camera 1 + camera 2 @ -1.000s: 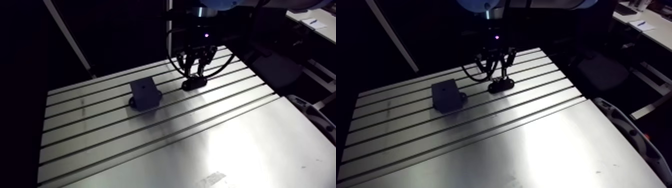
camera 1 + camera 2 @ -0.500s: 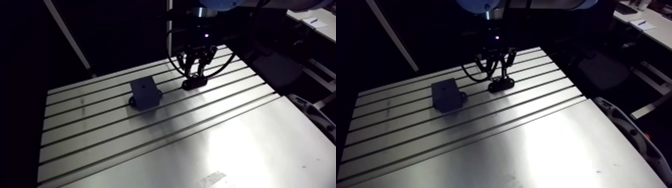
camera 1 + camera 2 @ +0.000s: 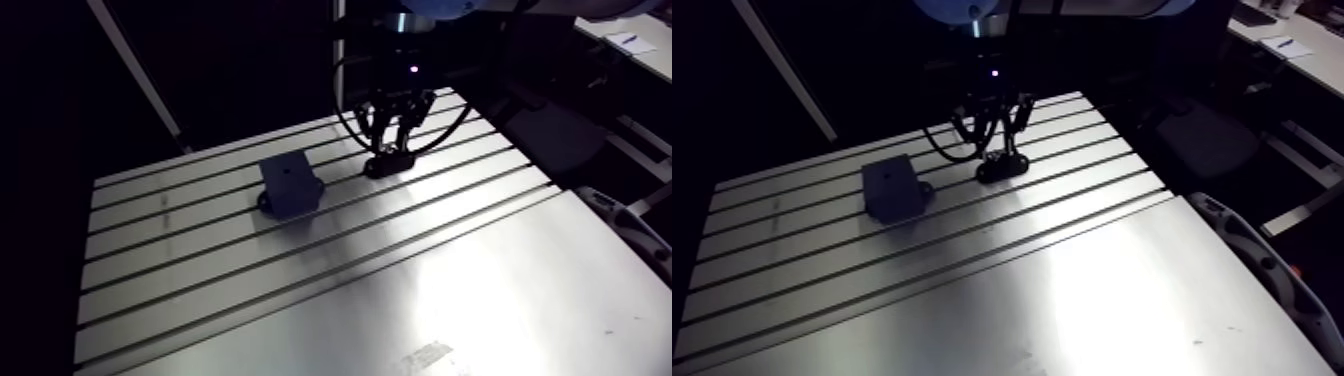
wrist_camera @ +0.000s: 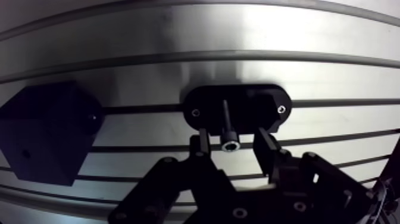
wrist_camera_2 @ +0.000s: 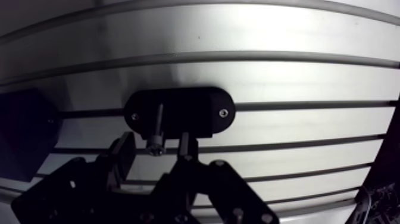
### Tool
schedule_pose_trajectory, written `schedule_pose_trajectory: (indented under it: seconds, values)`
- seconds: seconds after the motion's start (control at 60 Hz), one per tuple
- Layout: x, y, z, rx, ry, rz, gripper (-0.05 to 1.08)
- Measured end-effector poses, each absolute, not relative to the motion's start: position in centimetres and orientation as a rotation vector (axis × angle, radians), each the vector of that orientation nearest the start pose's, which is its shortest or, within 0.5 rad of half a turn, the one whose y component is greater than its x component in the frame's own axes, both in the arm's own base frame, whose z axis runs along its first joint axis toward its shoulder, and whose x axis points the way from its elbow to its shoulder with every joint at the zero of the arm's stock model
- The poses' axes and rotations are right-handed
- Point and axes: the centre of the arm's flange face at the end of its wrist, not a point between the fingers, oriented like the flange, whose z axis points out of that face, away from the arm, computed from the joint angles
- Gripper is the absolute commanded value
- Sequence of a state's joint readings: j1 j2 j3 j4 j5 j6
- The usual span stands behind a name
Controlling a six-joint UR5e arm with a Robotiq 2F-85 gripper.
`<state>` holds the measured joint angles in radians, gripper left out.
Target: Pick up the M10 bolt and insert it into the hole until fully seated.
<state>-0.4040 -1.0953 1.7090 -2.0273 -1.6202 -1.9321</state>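
Observation:
A black M10 bolt [image 4: 228,128] stands upright in an oval black holder [image 4: 256,106] that is screwed to the table. My gripper [image 4: 232,146] hangs right over it. Its two fingers [image 4: 201,144] sit on either side of the bolt head with a gap on each side, so it is open. In the arm view the gripper [image 3: 392,140] reaches down onto the holder [image 3: 390,162]. A black block [image 3: 290,185] with a small hole in its face sits to the holder's left, also seen beside the gripper in the wrist view [image 4: 47,134].
The slotted aluminium table [image 3: 330,290] runs wide and bare toward the front. Its far edge lies just behind the holder, and the right edge drops off near a chair.
The whole arm view has shifted slightly, so the camera moved a little. The gripper stays over the bolt and holder; the block has not moved.

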Motion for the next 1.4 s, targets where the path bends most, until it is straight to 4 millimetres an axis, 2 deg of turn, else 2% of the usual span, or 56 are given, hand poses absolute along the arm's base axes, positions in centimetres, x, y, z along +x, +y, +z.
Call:
schedule_pose_trajectory:
  seconds: [0.167,0.7,1.4]
  values:
    - [-59.99,11.74,19.97,0.058,2.974,-0.016,0.5]
    - [-60.01,11.73,19.6,0.058,2.968,-0.015,0.59]
    - [-60.25,11.82,19.53,0.063,2.972,-0.014,0.63]
